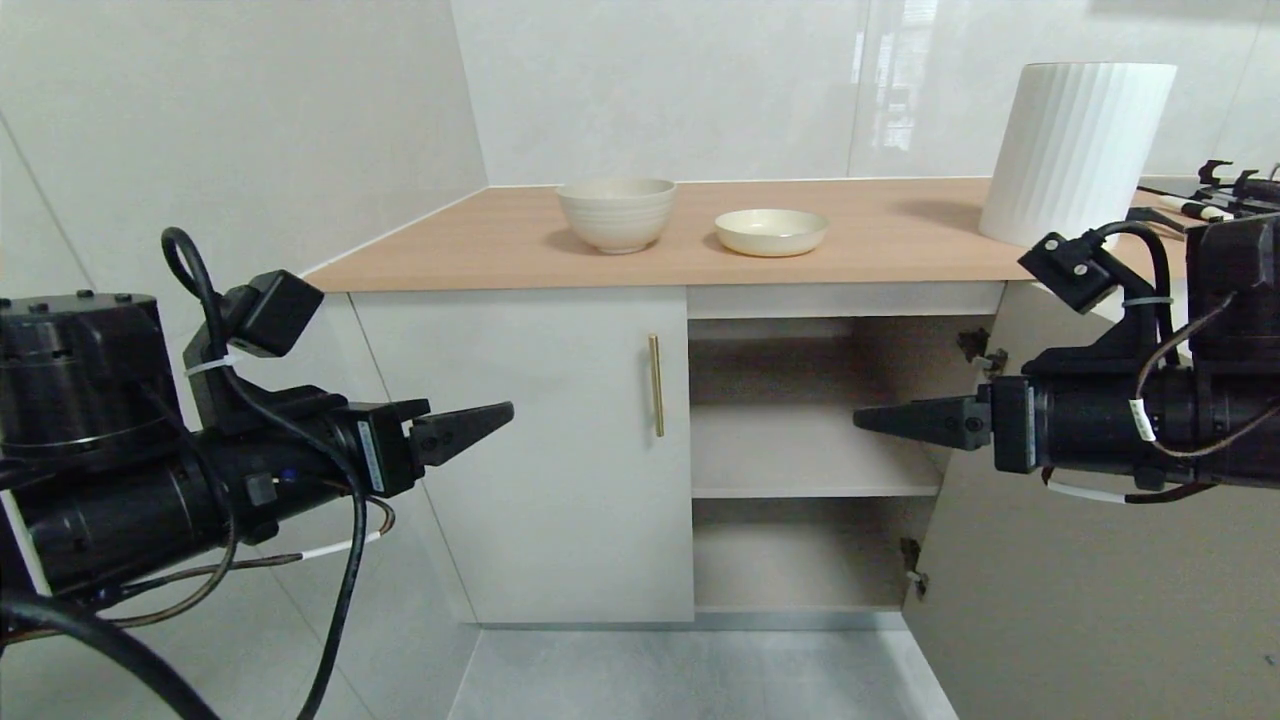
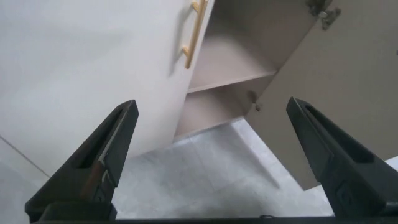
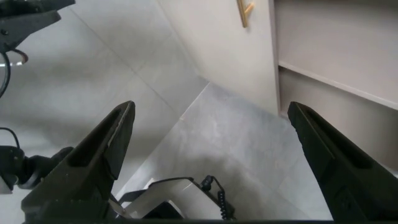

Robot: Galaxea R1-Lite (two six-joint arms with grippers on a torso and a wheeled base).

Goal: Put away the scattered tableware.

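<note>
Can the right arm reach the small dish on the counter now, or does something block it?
Probably yes. The right pincer is open, below the counter and before the open cabinet. The dish lies uncovered, apart from the bowl. The arm must only rise past the counter's edge.

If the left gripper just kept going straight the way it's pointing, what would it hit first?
Probably the cabinet. The open left gripper points near where the closed door borders the lower compartment, with nothing in between. Depth is unclear, so I cannot tell which comes first.
</note>
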